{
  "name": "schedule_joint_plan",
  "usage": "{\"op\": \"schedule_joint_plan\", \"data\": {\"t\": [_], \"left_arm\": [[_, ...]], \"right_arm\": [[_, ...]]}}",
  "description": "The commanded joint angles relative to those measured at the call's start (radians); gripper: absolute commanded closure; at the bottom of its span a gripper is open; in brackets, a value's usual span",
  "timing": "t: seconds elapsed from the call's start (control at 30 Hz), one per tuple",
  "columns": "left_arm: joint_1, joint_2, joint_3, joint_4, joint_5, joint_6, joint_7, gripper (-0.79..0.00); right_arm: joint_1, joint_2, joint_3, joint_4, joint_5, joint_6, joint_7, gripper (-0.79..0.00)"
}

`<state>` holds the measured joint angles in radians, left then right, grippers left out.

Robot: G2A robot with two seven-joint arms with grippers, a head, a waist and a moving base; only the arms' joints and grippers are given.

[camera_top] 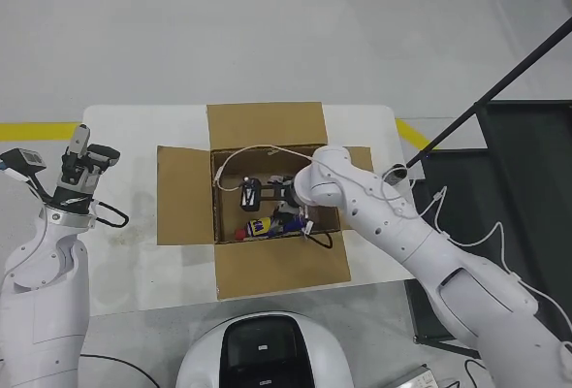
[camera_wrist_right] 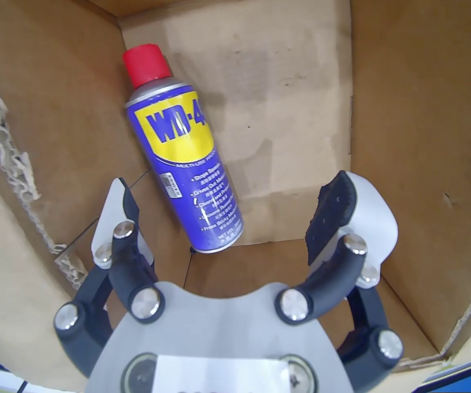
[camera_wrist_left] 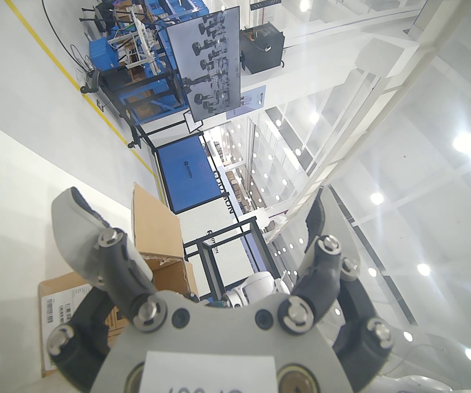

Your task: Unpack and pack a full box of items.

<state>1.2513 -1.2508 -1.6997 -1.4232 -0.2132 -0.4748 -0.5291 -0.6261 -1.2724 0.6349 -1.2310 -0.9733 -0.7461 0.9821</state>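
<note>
Our right gripper (camera_wrist_right: 230,184) hangs wide open inside the box (camera_wrist_right: 423,83). The can (camera_wrist_right: 182,153) lies flat on the floor along one wall, its long axis running side to side, nearer one finger. Our left gripper (camera_wrist_left: 194,206), also open, is well outside.

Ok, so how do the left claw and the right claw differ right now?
The right claw is down inside the cardboard box, above a blue spray can lying on its floor. The left claw is outside the box, by the table's edge. The right claw points down at the box floor, while the left claw tilts up toward the ceiling. Both are open and hold nothing.
</note>
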Motion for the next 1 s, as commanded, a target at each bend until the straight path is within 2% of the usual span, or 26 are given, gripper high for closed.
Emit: {"op": "schedule_joint_plan", "data": {"t": [0.0, 0.43, 0.97], "left_arm": [[0.000, 0.000, 0.000, 0.000, 0.000, 0.000, 0.000, -0.785], [0.000, 0.000, 0.000, 0.000, 0.000, 0.000, 0.000, -0.785], [0.000, 0.000, 0.000, 0.000, 0.000, 0.000, 0.000, -0.785]], "right_arm": [[0.005, -0.004, -0.011, 0.006, 0.017, -0.007, 0.025, -0.785], [0.072, -0.072, -0.121, 0.184, 0.075, 0.032, 0.087, -0.785], [0.137, -0.186, -0.230, 0.426, 0.040, 0.080, -0.016, -0.785]]}}
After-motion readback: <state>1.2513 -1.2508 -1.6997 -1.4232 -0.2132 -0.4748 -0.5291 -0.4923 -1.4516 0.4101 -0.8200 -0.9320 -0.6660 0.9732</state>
